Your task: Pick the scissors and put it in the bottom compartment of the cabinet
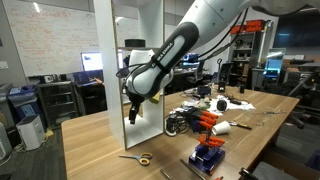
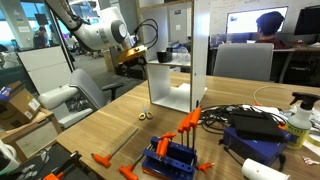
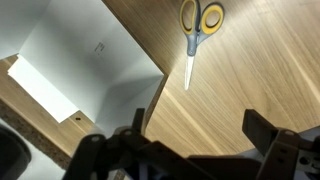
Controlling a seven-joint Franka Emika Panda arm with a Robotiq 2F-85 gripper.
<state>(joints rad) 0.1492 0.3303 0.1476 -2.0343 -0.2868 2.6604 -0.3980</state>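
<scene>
The scissors [image 3: 194, 32], with yellow loop handles and thin grey blades, lie flat on the wooden table. They also show in both exterior views [image 1: 136, 157] [image 2: 145, 115], a short way in front of the cabinet. The tall white cabinet [image 1: 146, 127] [image 2: 172, 30] stands on the table, and its bottom compartment [image 2: 172, 88] is open. Its white edge shows in the wrist view [image 3: 85, 60]. My gripper [image 3: 198, 135] [image 1: 133, 112] [image 2: 135, 58] is open and empty. It hangs above the table beside the cabinet, well above the scissors.
A blue rack with orange-handled tools [image 1: 207, 152] [image 2: 170, 155] stands near the table's front. An orange-and-black tool pile [image 1: 195, 121], a black box [image 2: 255, 122] with cables and a bottle [image 2: 298, 122] lie beyond. An office chair [image 2: 70, 100] stands off the table.
</scene>
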